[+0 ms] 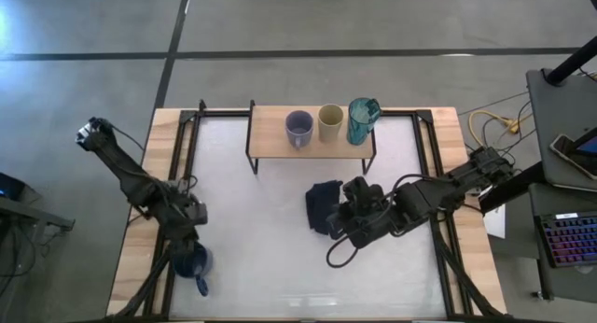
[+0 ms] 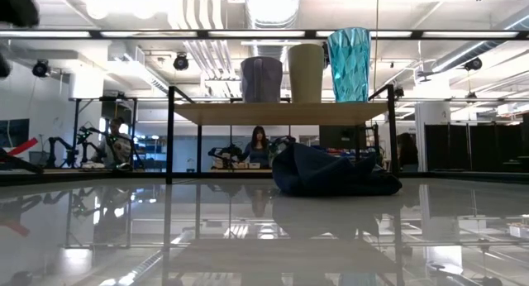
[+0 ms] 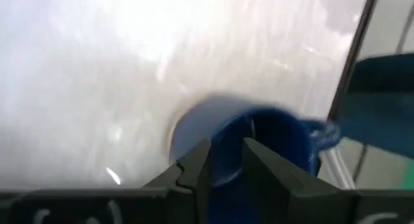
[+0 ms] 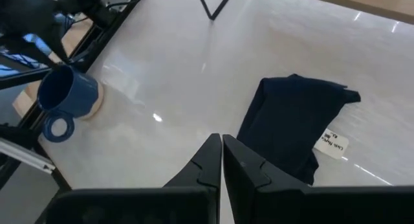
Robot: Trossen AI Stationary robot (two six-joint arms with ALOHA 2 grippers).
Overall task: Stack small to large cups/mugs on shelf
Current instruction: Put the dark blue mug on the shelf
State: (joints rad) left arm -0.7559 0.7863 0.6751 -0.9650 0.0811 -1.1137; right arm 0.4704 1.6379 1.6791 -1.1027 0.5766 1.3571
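- Left hand (image 3: pixel 223 160) is above the blue mug (image 3: pixel 259 143), fingers part open, at the counter's (image 1: pixel 252 267) near-left corner.
- Right hand (image 4: pixel 220 156), fingers closed on nothing, hovers beside the navy cloth (image 4: pixel 291 123).
- Shelf (image 1: pixel 270 136) holds the lavender mug (image 1: pixel 298 128), beige cup (image 1: pixel 330 122), and teal mug (image 1: pixel 362 119) in a row.

High view straight down; low view level, table height; both share shelf (image 1: pixel 312 136) (image 2: pixel 281 112), cloth (image 1: pixel 323 207) (image 2: pixel 331 172)
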